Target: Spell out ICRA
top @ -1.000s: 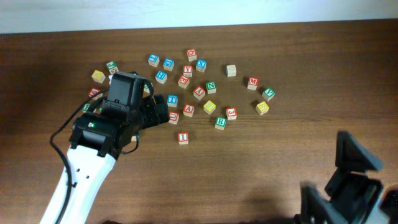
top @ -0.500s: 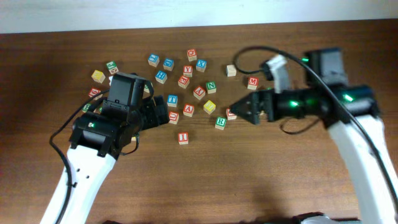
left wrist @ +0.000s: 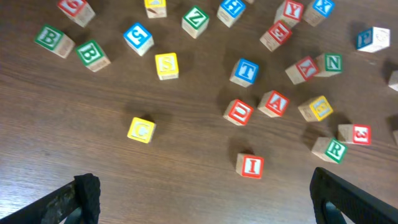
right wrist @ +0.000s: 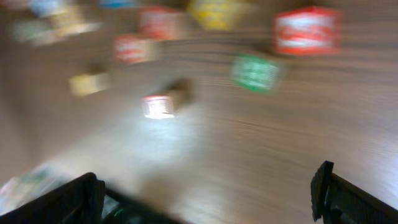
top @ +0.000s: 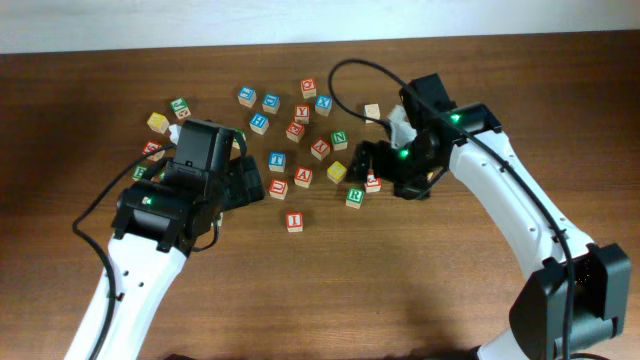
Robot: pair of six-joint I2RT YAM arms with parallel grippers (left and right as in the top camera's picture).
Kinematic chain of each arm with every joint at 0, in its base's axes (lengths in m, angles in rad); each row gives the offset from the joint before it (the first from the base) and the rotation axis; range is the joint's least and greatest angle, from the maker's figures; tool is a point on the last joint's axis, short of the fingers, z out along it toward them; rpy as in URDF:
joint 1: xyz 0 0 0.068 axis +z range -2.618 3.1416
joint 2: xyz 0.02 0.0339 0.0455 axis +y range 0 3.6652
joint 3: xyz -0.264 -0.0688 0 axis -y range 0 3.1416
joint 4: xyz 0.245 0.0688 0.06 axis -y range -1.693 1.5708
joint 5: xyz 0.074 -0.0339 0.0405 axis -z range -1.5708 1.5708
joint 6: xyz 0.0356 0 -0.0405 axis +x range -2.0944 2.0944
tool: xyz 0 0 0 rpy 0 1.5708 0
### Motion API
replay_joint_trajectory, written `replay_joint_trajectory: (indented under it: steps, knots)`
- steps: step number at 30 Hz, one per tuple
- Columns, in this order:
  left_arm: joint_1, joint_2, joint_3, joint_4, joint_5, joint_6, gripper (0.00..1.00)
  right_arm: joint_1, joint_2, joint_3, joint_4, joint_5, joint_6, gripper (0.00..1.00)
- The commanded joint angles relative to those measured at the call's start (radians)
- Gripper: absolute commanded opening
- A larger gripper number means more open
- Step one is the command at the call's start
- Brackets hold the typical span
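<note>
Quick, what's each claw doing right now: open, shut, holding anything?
Left claw: open, holding nothing.
Right claw: open, holding nothing, though its wrist view is blurred.

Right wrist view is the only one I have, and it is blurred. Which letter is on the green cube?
Observer: An R; the green R cube lies beside the red 3 cube.
Operator: Where is the yellow C, please?
Observer: The left wrist view shows the yellow C cube apart from the others, left of the red I cube.
Operator: Is the left claw holding anything?
Observer: No, the left claw is open and empty.
</note>
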Motion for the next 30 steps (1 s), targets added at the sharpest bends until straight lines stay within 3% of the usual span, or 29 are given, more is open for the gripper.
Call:
replay_joint_trajectory:
  steps: [1, 6, 10, 17, 21, 23, 24, 30]
  knots:
    - [0.005, 0.030, 0.007, -0.001, -0.063, -0.005, 0.99, 0.003, -0.001, 0.016, -0.043, 0.361, 0.109, 0.98]
    - [0.006, 0.140, 0.007, -0.006, -0.085, -0.005, 0.99, -0.046, -0.001, 0.016, -0.060, 0.524, 0.109, 0.98]
    - [0.032, 0.167, 0.007, -0.007, -0.077, -0.005, 0.99, -0.172, -0.001, 0.016, -0.109, 0.656, 0.106, 0.98]
    - [0.139, 0.167, 0.007, -0.057, -0.066, -0.005, 0.99, -0.392, -0.001, 0.016, -0.134, 0.594, 0.107, 0.98]
    - [0.139, 0.183, 0.007, -0.072, 0.023, 0.109, 1.00, -0.397, -0.001, 0.016, -0.135, 0.594, 0.107, 0.98]
    - [0.139, 0.207, 0.006, -0.076, 0.028, 0.134, 0.85, -0.397, -0.001, 0.016, -0.135, 0.594, 0.107, 0.98]
    - [0.145, 0.224, 0.006, -0.076, 0.049, 0.134, 0.84, -0.397, -0.001, 0.016, -0.135, 0.594, 0.107, 0.98]
    - [0.209, 0.351, 0.006, -0.089, 0.089, 0.199, 0.95, -0.397, -0.001, 0.016, -0.135, 0.594, 0.107, 0.98]
